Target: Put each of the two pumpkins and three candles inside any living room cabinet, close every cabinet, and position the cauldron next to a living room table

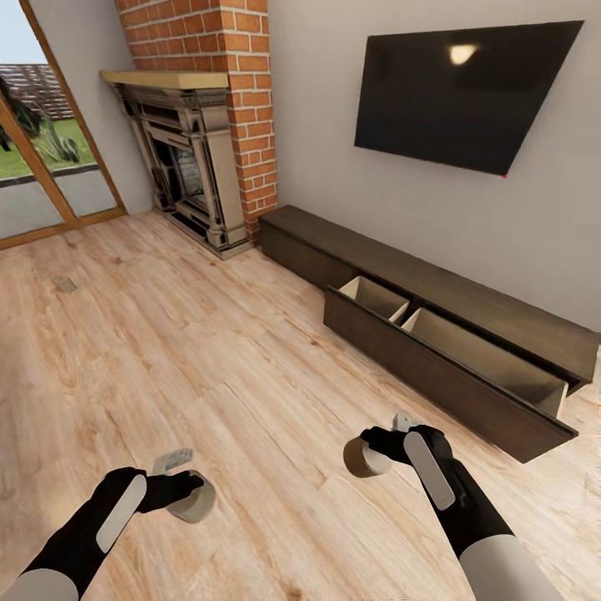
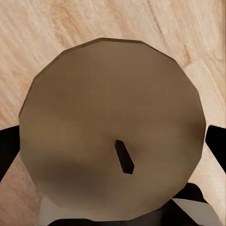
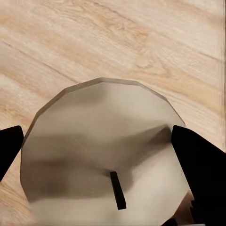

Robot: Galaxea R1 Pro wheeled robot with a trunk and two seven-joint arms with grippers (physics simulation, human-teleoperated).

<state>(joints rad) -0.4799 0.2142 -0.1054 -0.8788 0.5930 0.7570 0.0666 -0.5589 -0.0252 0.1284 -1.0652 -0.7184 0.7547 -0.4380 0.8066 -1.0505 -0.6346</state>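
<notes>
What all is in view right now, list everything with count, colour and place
Candles: 3, grey-beige, one in the left gripper, one in the right gripper, one on the floor at the left.
Cabinet: 1, dark brown, along the wall, drawer pulled open.
TV: 1, black, on the wall above the cabinet.
Fireplace: 1, grey with brick chimney, in the corner.
Floor: light wood.
Grippers: 2, black, left and right, each shut on a candle.
</notes>
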